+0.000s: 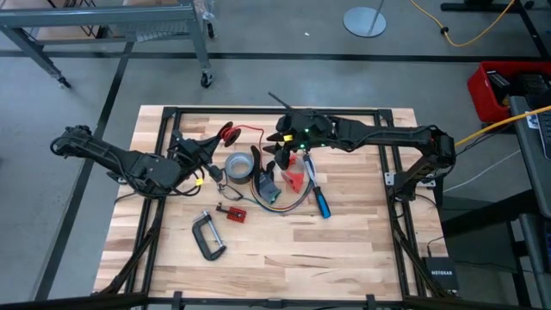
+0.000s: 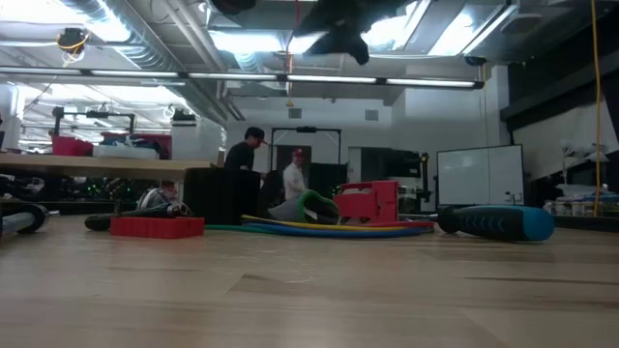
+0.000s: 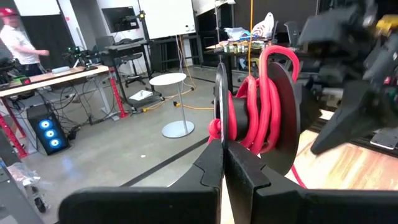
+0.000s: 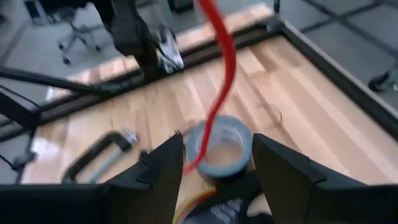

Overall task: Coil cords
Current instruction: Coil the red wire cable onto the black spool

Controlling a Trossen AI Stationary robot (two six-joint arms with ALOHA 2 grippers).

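Red cord (image 3: 252, 121) (coiled) clamped in left gripper (image 3: 222, 146) jaws; right gripper (image 4: 217, 163) jaws spread, empty

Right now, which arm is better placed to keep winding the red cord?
Probably the left. Its hand is shut on the coil of red cord wound between black discs. The right hand hangs open above the grey tape roll, the loose strand merely passing between its fingers.

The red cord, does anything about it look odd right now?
Yes. The red cord is half coiled on a spool pinched in the left claw, while its loose end runs off past the open right claw above the grey tape roll.
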